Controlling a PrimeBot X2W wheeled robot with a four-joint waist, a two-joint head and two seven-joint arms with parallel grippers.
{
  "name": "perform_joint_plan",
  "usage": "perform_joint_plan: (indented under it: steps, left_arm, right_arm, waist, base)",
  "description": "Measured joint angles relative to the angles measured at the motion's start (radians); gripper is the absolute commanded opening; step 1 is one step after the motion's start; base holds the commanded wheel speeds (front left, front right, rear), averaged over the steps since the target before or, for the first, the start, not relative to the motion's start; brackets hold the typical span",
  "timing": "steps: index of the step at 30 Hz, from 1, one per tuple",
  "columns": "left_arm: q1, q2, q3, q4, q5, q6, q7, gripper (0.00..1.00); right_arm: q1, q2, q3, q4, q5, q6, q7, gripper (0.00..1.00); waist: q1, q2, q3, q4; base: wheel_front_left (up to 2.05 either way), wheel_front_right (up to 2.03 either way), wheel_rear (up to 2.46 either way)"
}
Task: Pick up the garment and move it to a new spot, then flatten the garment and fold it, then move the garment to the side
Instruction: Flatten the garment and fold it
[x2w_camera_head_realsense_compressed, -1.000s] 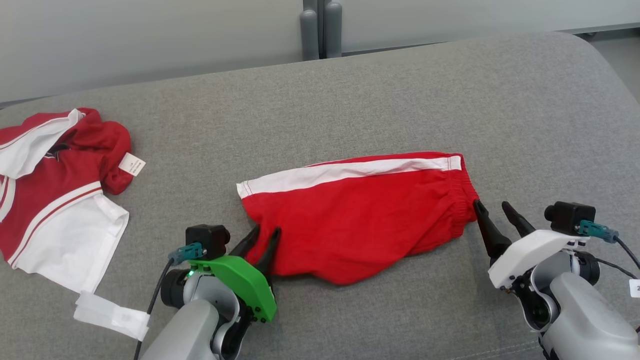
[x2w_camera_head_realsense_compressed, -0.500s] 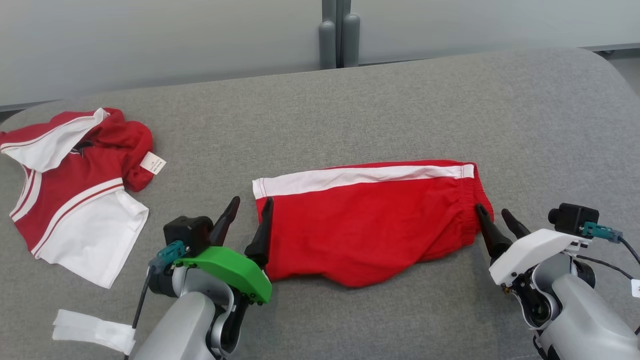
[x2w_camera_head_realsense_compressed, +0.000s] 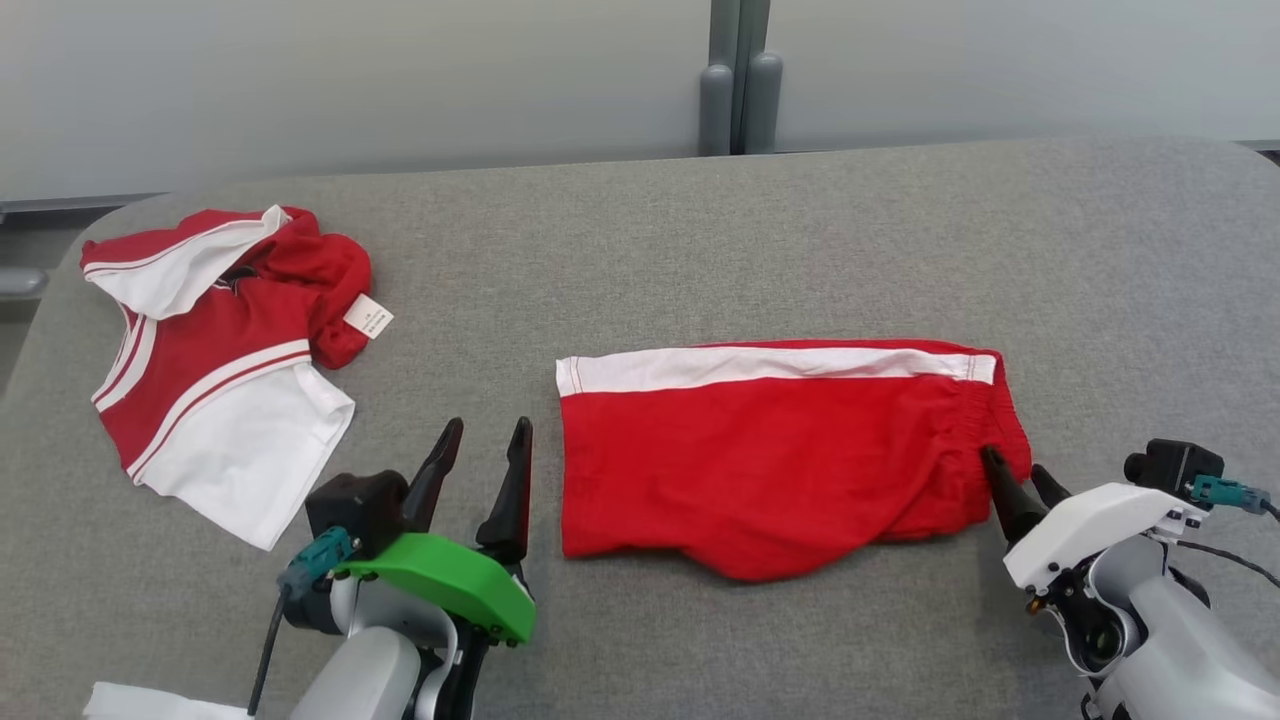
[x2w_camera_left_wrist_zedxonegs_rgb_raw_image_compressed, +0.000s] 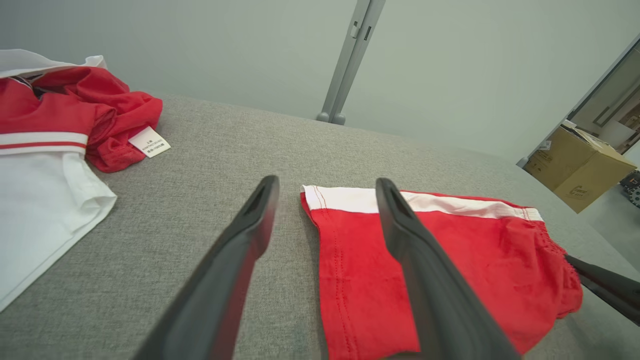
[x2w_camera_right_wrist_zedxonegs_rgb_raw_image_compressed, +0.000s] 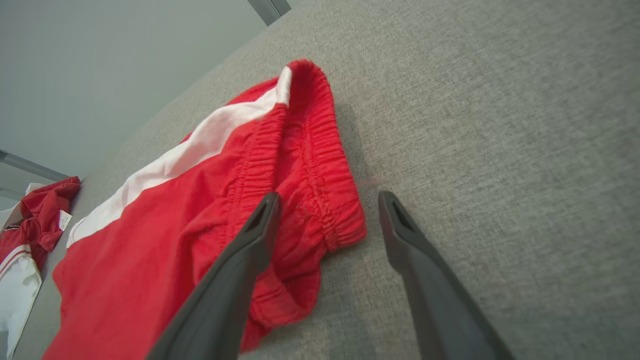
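Your left gripper (x2w_camera_head_realsense_compressed: 488, 428) has let go of the red white-striped cotton shorts (x2w_camera_head_realsense_compressed: 770, 450) and stands wide open, empty. Your right gripper (x2w_camera_head_realsense_compressed: 1015, 465), equally spread, grips nothing at the waistband (x2w_camera_right_wrist_zedxonegs_rgb_raw_image_compressed: 320, 150). The shorts look flattened on the grey cushion (x2w_camera_head_realsense_compressed: 700, 250); folding and moving aside remain.

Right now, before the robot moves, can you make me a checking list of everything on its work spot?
Surface: grey fabric cushion, rounded corners.
Job's things: red shorts with a white stripe, lying flat, waistband at the right end.
Clutter: red-and-white shirt, crumpled, at the left; white cloth scrap near the left arm.
Grippers: left gripper open, beside the shorts' hem; right gripper open at the waistband, holding nothing.
Cables: left-wrist cable and right-wrist cable, black, off the shorts.
Surroundings: pale wall, grey post, cardboard box.
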Motion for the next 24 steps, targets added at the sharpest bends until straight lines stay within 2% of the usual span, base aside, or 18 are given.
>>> perform_joint_plan:
  steps: [8,10,11,12,13,14,15,16,24]
  left_arm:
    - [0.049,0.026,0.01,-0.043,0.0,0.014,-0.002,1.0]
    - [0.052,0.027,0.015,-0.055,0.001,0.017,-0.002,1.0]
    - [0.055,0.029,0.017,-0.062,0.003,0.017,-0.002,1.0]
    - [0.059,0.031,0.021,-0.07,0.005,0.018,-0.002,1.0]
    - [0.064,0.033,0.024,-0.074,0.005,0.02,-0.002,1.0]
    - [0.068,0.037,0.026,-0.077,0.005,0.022,-0.002,1.0]
    - [0.072,0.042,0.029,-0.08,0.007,0.022,-0.002,1.0]
    - [0.077,0.047,0.031,-0.084,0.009,0.023,-0.002,1.0]
    - [0.112,0.058,0.051,-0.122,0.01,0.027,-0.002,1.0]
  right_arm:
    - [0.011,0.046,-0.028,0.05,0.067,0.0,0.031,1.0]
    - [0.011,0.047,-0.039,0.057,0.076,0.0,0.031,0.71]
    - [0.011,0.047,-0.045,0.058,0.081,0.0,0.029,0.48]
    - [0.011,0.047,-0.048,0.059,0.083,0.0,0.025,0.46]
    - [0.01,0.047,-0.049,0.059,0.083,0.0,0.02,0.29]
    - [0.01,0.046,-0.052,0.06,0.083,0.0,0.015,0.18]
    - [0.01,0.046,-0.053,0.061,0.083,0.0,0.01,0.18]
    - [0.01,0.045,-0.053,0.062,0.083,0.0,0.002,0.0]
    - [-0.011,0.04,-0.043,0.063,0.072,0.0,-0.036,0.0]
  waist:
    - [0.0,0.0,-0.009,0.018]
    - [0.0,0.0,-0.009,0.02]
    - [0.0,0.0,-0.009,0.02]
    - [0.0,0.0,-0.009,0.021]
    - [0.0,0.0,-0.009,0.021]
    - [0.0,0.0,-0.009,0.022]
    - [0.0,0.0,-0.009,0.022]
    - [0.0,0.0,-0.009,0.022]
    - [0.0,0.0,-0.009,0.011]
  base:
    - [0.0,0.0,0.0]
    - [0.0,0.0,0.0]
    - [0.0,0.0,0.0]
    - [0.0,0.0,0.0]
    - [0.0,0.0,0.0]
    - [0.0,0.0,0.0]
    - [0.0,0.0,0.0]
    - [0.0,0.0,0.0]
    - [0.0,0.0,0.0]
